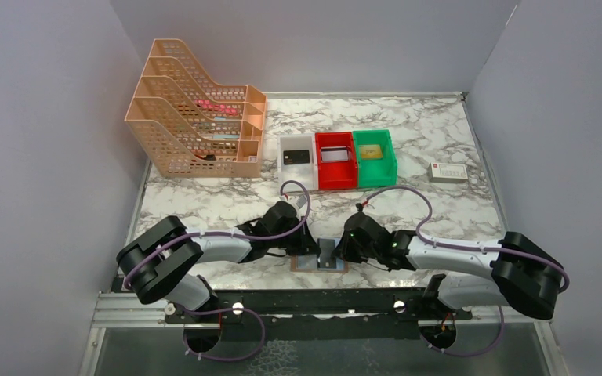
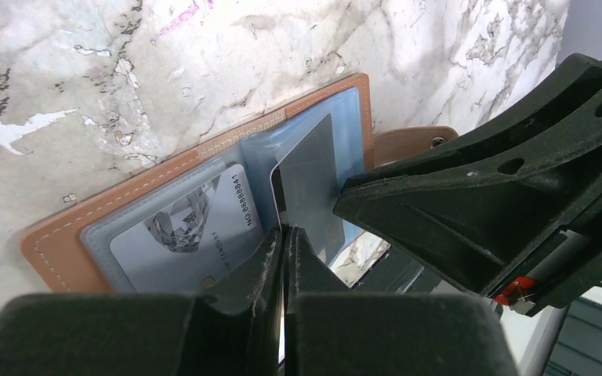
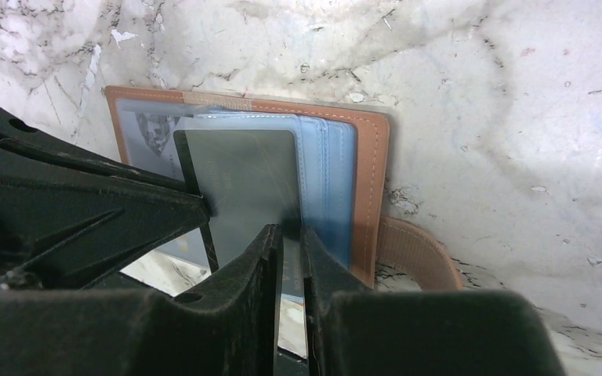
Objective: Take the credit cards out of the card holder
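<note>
Grey credit card (image 2: 310, 180) inside pinch of left tool (image 2: 284, 241)

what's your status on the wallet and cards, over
Left hand shut on grey card, tilted up from open wallet. Right hand at blue pocket, grip unclear. Second card tucked in wallet. Hands crowd each other.
</note>
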